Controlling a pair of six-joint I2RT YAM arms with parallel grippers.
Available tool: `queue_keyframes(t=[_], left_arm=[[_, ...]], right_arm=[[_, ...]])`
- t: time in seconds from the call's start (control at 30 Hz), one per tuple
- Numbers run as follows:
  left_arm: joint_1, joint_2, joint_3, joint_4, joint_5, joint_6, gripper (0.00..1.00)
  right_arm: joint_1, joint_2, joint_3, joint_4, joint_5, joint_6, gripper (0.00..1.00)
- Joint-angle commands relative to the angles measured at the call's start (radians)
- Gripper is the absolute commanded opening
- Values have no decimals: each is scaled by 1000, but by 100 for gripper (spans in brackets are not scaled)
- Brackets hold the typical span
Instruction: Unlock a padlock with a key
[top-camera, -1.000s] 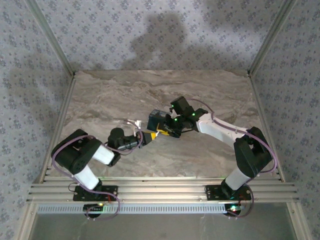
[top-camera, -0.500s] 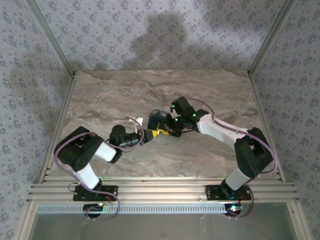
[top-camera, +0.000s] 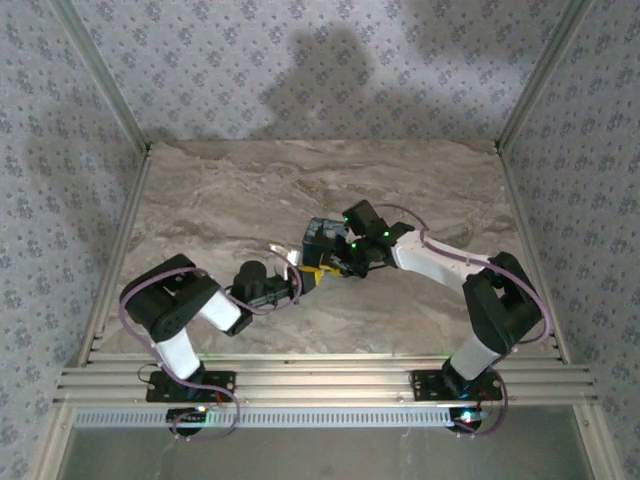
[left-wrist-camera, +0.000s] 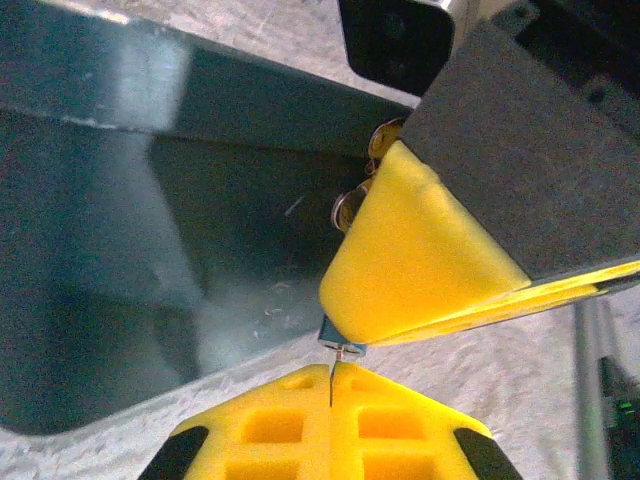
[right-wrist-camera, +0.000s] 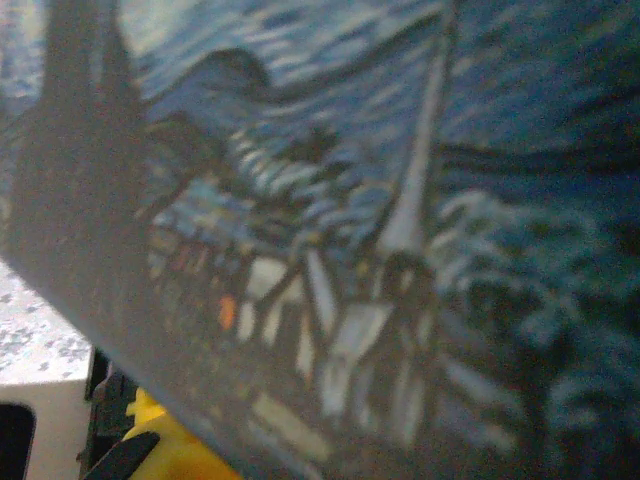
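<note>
The tiny blue padlock (left-wrist-camera: 341, 341) peeks out under the tip of my right gripper's yellow fingers (left-wrist-camera: 410, 250), which are shut on it beside the box's coppery hasp rings (left-wrist-camera: 352, 205). My left gripper (left-wrist-camera: 331, 372) is shut on the key (left-wrist-camera: 339, 354). The key's thin blade runs up from between the yellow pads and its tip meets the padlock's underside. In the top view both grippers, left (top-camera: 299, 283) and right (top-camera: 323, 266), meet at the near side of the swirl-painted box (top-camera: 318, 236). That box's painted face (right-wrist-camera: 380, 230) is blurred and very close in the right wrist view.
The box's dark shiny wall (left-wrist-camera: 150, 220) stands just left of the padlock. The marble table (top-camera: 220, 200) stretches out around the box, with patterned walls on three sides and an aluminium rail (top-camera: 320, 380) along the near edge.
The left arm has swung its elbow to the right, and its gripper has slid slightly nearer. The box and right gripper have barely shifted. Both grips are unchanged.
</note>
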Motion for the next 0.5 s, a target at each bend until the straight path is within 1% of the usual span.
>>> queue_keyframes(t=[0.0,0.07,0.2,0.37,0.47], left_arm=[[-64,38,-2,-5,-110,122,0],[-82,50,-5,-17,-144,134,0],[-101,85,-22,27,-186,128,0],[-112,132,-30,50,-214,129,0],[-114,171,-40,88,-226,126,0]], right_arm=[[54,20,8,81,-103,1,4],[60,21,2,71,-79,-13,10],[72,15,-31,81,-49,-17,20],[85,-14,-82,92,8,-16,40],[87,-47,-98,88,49,-21,47]])
